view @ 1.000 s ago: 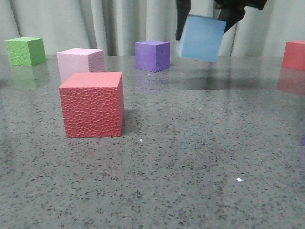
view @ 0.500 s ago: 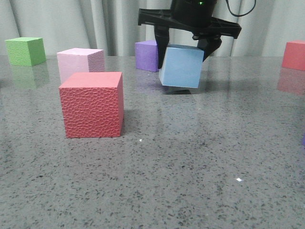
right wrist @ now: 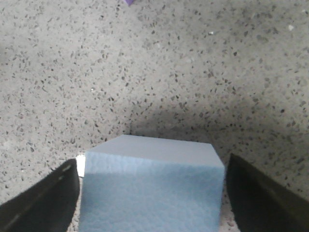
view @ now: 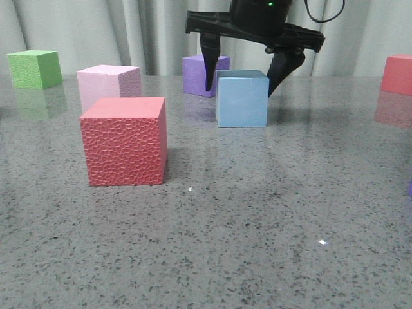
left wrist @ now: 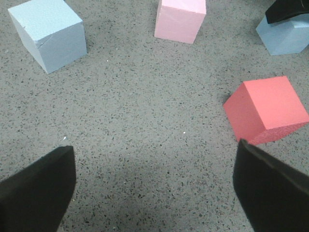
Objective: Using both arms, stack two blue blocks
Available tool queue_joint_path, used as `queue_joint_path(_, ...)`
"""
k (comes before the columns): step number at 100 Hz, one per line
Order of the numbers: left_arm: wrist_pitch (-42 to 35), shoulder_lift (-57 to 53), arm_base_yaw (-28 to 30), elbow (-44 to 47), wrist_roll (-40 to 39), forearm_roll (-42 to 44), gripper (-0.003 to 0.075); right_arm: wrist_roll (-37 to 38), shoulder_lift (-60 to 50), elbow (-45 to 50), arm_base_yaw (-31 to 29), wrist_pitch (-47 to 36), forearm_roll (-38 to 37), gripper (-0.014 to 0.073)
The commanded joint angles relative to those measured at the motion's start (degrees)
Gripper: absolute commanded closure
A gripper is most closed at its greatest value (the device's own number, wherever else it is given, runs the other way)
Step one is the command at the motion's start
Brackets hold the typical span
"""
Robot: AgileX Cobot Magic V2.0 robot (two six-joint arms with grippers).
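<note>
A light sky-blue foam cube sat flat on the grey speckled stone table, upper centre of the front view, squarely upright. The right hand hung directly over it, its black crossbar above the cube's top and its two dark fingers spread apart, one down each side. In the right wrist view the same cube filled the lower middle of the frame, with a sliver of table showing between it and the finger at lower left, so that hand was open and not pressing the foam on that side; whether the other finger touched could not be told.

The second light sky-blue foam cube appeared only in the left wrist view, at the upper left of that frame, resting on the table and turned corner-on. The left hand was open, its two black fingers wide apart at the lower corners with bare table between them.

In the front view a darker purple cube stood just behind the blue cube, partly hidden by a finger. A red textured cube lay at centre left, a pale pink cube just behind it, a green cube at far upper left, and another red block at the right edge.
</note>
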Motion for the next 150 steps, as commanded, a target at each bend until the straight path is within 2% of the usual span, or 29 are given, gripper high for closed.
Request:
queue_joint_path(1,-3.1,0.3,0.1,-2.0,0.0,-1.6,0.0102,-0.1,-3.4,-2.1,0.0,-2.3,-0.4,-0.0054)
queue_joint_path(44,-2.8,0.3,0.1,-2.0,0.0,-1.6,0.0102,-0.5,-4.9,-4.0,0.0,-0.5,-1.7,-0.0054)
queue_joint_path(89,-2.8,0.3,0.1,-2.0,0.0,-1.6,0.0102,-7.8,-17.2,-3.2,-0.4,1.3,-9.3,-0.0054)
queue_joint_path(109,-2.8,0.3,0.1,-2.0,0.0,-1.6,0.0102,-8.2,-24.6,6.3,-3.4,-2.5,-9.8,-0.0053)
queue_joint_path(150,-2.8,0.3,0.1,-2.0,0.0,-1.6,0.0102,-8.2,-45.1,34.0,-15.8,-8.8,-9.9,-0.0053)
